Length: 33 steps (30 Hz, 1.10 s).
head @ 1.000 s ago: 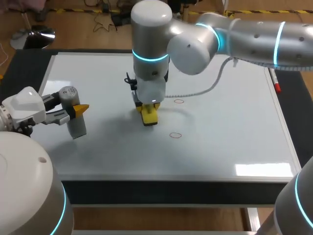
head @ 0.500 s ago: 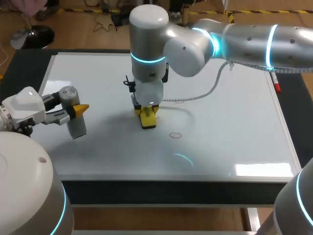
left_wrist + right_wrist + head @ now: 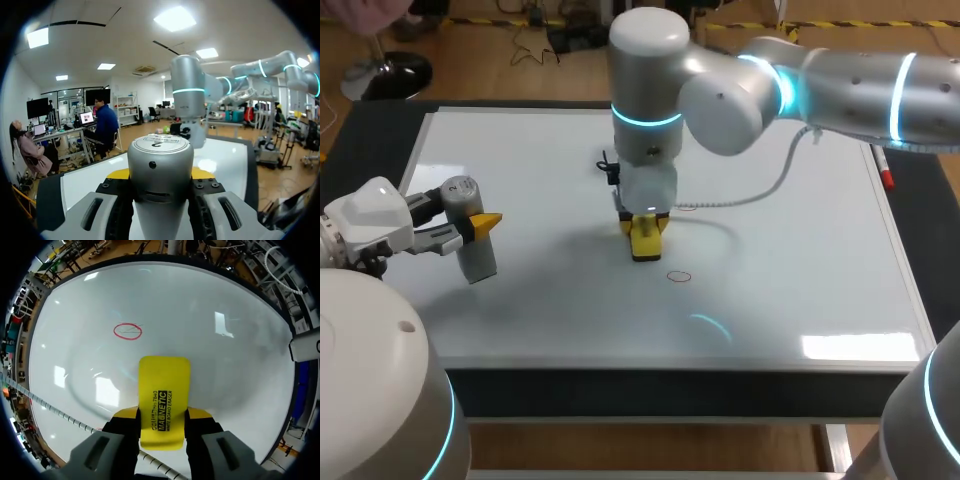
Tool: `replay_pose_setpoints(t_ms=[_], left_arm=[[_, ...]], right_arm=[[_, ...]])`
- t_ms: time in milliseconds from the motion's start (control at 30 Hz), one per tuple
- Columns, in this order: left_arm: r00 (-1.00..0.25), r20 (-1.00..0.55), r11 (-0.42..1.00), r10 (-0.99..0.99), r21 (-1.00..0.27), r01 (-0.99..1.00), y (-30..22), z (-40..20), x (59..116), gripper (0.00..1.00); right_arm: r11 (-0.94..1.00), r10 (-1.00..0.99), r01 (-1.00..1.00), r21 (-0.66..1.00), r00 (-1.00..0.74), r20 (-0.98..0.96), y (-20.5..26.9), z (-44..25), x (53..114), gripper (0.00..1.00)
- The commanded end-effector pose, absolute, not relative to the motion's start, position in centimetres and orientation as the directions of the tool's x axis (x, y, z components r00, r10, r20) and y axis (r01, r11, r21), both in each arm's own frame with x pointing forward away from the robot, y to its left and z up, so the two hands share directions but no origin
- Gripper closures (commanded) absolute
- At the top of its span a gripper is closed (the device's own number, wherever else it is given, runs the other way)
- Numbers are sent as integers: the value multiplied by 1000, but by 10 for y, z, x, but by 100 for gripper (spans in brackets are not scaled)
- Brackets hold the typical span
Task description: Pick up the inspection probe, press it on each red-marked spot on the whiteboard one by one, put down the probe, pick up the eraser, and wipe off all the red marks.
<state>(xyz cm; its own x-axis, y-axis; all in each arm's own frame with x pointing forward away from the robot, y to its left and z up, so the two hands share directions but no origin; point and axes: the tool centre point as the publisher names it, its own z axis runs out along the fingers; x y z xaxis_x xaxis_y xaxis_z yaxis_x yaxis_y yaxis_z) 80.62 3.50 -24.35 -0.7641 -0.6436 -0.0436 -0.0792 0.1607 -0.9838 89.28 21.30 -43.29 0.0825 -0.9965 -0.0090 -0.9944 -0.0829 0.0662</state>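
My right gripper [image 3: 646, 232] comes in over the middle of the whiteboard [image 3: 800, 280] and is shut on the yellow eraser [image 3: 646, 242], which points down at the board. In the right wrist view the eraser [image 3: 162, 402] sits between the fingers of the right gripper [image 3: 163, 415], and a red ring mark [image 3: 127, 331] lies just ahead of it. That red mark [image 3: 678, 277] is right of the eraser; a second red mark [image 3: 688, 207] lies by the arm's cable. My left gripper [image 3: 470, 228] at the board's left is shut on the grey cylindrical probe [image 3: 472, 240], which is also seen up close [image 3: 160, 170].
A red marker pen [image 3: 885, 172] lies at the board's right edge. The right arm's white cable [image 3: 760, 195] hangs over the board's middle. Black table borders surround the board.
My right arm has slid the eraser to the right, closer to the near red mark. The left arm and the probe have not moved.
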Motion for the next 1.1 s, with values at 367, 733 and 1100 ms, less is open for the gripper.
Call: replay_pose_setpoints(t_ms=[367, 733, 1100], left_arm=[[-761, -46, 159, -647, -984, -76, 34, -243, 807, 100], [-761, -46, 159, -647, -984, -76, 34, -243, 807, 100], [-761, -46, 159, -647, -984, -76, 34, -243, 807, 100]], right_arm=[[-60, -998, -998, 22, 60, -16, 188, -418, 889, 100], [-33, -999, -999, -19, 33, 23, 163, -384, 898, 100], [-32, -999, -999, -20, 31, 23, 161, -383, 899, 100]])
